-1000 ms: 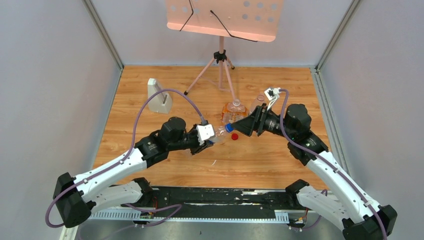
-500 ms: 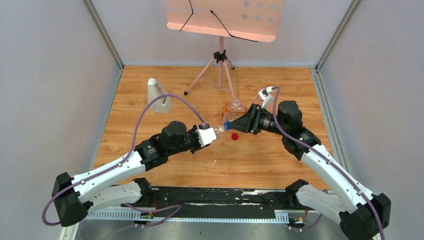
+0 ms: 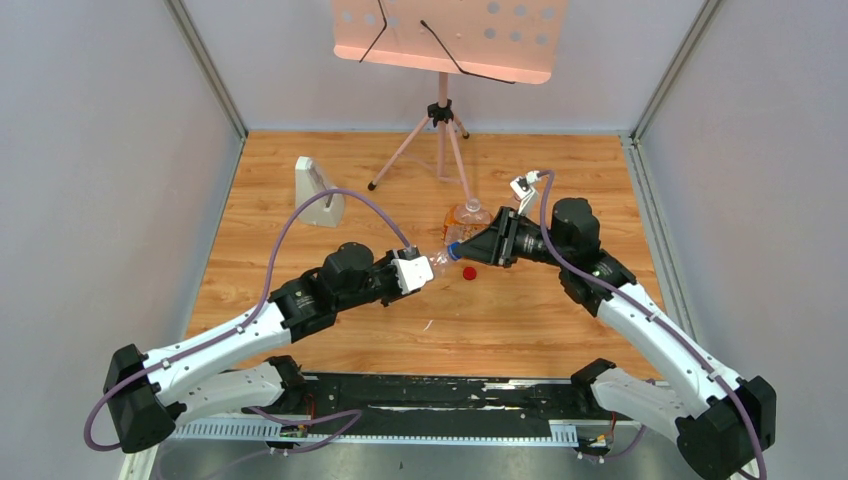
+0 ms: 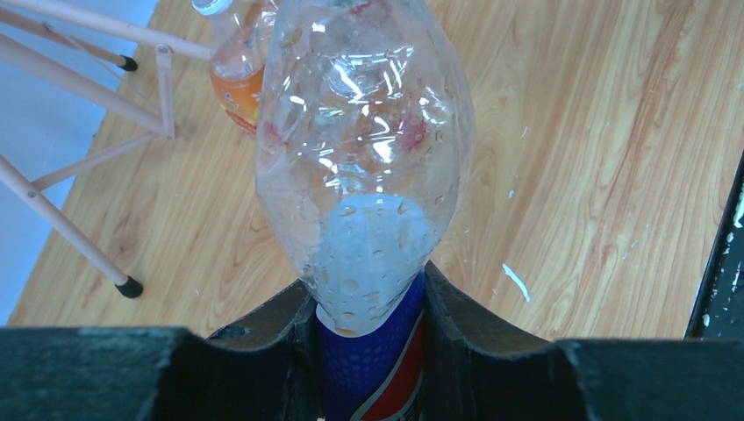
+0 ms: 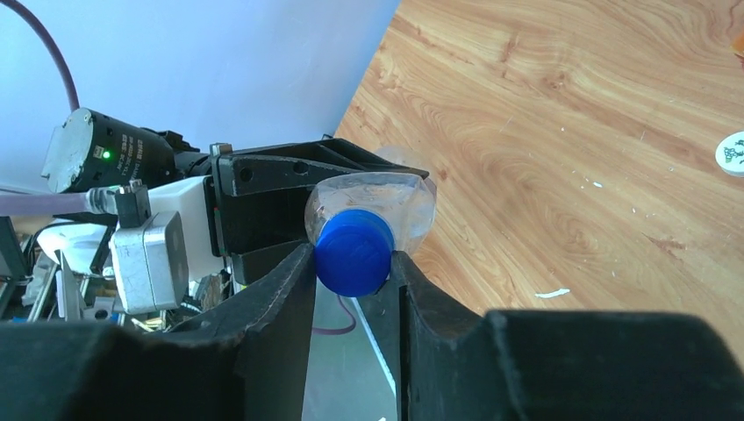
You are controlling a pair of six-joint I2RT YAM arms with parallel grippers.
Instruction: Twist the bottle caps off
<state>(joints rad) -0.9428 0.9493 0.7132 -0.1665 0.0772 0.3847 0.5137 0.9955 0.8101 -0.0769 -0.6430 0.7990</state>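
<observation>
My left gripper (image 3: 424, 272) (image 4: 368, 351) is shut on the clear bottle with the blue Pepsi label (image 3: 438, 263) (image 4: 364, 158) and holds it lying level above the table, neck toward the right arm. The bottle's blue cap (image 3: 454, 251) (image 5: 353, 253) sits between the fingers of my right gripper (image 3: 462, 250) (image 5: 353, 274), and both fingers touch its sides. A red cap (image 3: 469, 271) lies loose on the wood just below. The squat orange-labelled bottle (image 3: 468, 216) (image 4: 237, 79) stands behind. A white cap (image 5: 733, 153) lies on the wood.
A pale grey upright block (image 3: 318, 193) stands at the back left. The pink music stand's tripod legs (image 3: 440, 135) (image 4: 79, 88) spread over the back middle of the table, close behind the orange-labelled bottle. Grey walls close in both sides.
My right gripper has moved only slightly left at the bottle's neck and its jaws have narrowed round the blue cap. The left arm drew back a little with the bottle, then held still.
</observation>
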